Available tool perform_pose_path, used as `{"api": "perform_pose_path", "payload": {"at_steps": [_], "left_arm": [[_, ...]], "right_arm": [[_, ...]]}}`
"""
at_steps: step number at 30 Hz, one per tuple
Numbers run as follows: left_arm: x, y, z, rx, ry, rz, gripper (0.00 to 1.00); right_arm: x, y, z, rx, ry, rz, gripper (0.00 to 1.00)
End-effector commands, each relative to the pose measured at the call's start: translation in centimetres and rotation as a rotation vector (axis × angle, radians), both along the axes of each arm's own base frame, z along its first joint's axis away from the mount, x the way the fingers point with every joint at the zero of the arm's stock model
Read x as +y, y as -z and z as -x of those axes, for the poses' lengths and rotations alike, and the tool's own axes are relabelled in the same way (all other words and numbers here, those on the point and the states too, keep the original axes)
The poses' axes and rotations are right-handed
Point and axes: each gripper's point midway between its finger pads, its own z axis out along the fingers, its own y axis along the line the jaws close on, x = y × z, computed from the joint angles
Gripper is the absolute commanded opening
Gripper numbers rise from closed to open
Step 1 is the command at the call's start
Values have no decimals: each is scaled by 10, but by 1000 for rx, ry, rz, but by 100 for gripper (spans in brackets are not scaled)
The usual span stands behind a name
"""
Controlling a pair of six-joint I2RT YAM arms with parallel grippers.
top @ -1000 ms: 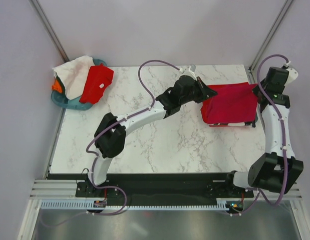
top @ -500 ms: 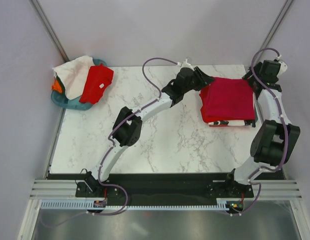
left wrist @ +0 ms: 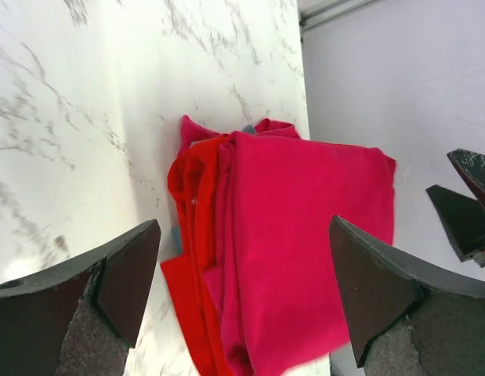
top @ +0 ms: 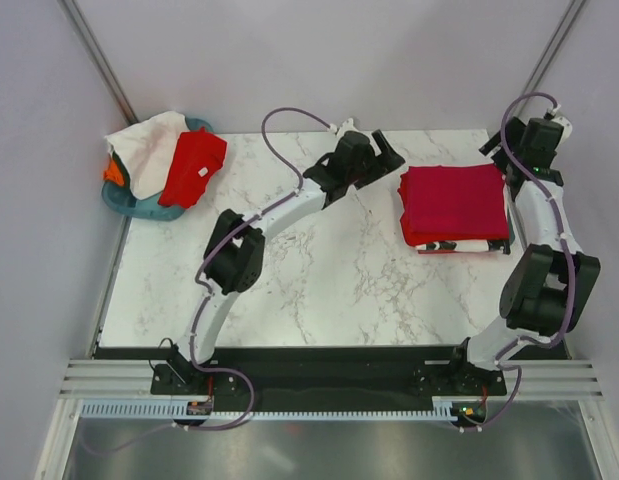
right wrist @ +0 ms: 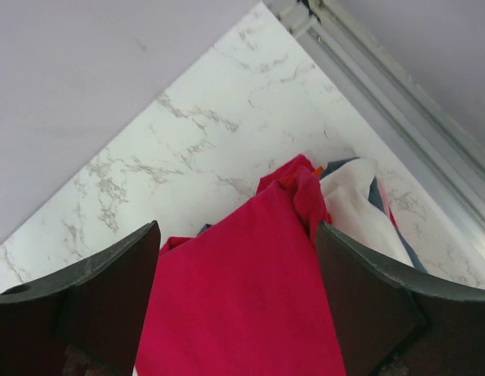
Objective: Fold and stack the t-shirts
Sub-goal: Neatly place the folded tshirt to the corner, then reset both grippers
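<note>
A folded crimson-magenta t-shirt [top: 455,200] lies on top of a stack at the table's back right, with red, white and dark layers under it [top: 459,244]. In the left wrist view the folded crimson shirt [left wrist: 305,243] lies flat beyond my open left gripper [left wrist: 246,274], nothing between its fingers. My left gripper [top: 389,158] hangs just left of the stack. My right gripper [top: 501,158] is open at the stack's far right corner, apart from the crimson shirt [right wrist: 250,298]. More t-shirts, white [top: 144,145], bright red [top: 194,165] and orange [top: 113,172], sit in the basket.
The round teal basket [top: 124,203] stands at the table's back left corner, partly over the edge. A metal frame post [top: 534,75] rises behind the right arm. The right table edge rail [right wrist: 383,86] runs close to the stack.
Both grippers have opened and let go of the crimson shirt, which now lies squared on the stack. The left gripper has drawn back to the left, the right arm back to the far right corner.
</note>
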Motion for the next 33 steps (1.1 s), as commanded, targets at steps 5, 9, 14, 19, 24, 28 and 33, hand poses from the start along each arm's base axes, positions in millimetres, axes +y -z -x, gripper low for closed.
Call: {"api": "perform_pose_path", "payload": {"at_steps": [5,9,14,19,24,28,33], "left_arm": [[83,-116,39,-244,-86,-171,100],[136,-99,54,-213,-150,-262,100],[201,-89,61,-145,-115,-166,100],[272,-32,92,-55,-203,-250,100],[308,23,141,-13,-227,-332,100],[307,27,168,-173,-143,-280,98],[325,46,197,-239,-129,-337,100]], "right_arm": [[28,-78,30,-97,-72,151,90],[85,-92,34,-141,-262,142,89],[173,-90,44,-140,-416,264,89],[232,-54,58,-119,-555,276,88],[296,2,87,-68,-654,322,87],[320,25,106,-148,-705,271,85],[312,64,139,-211,-697,174,92]]}}
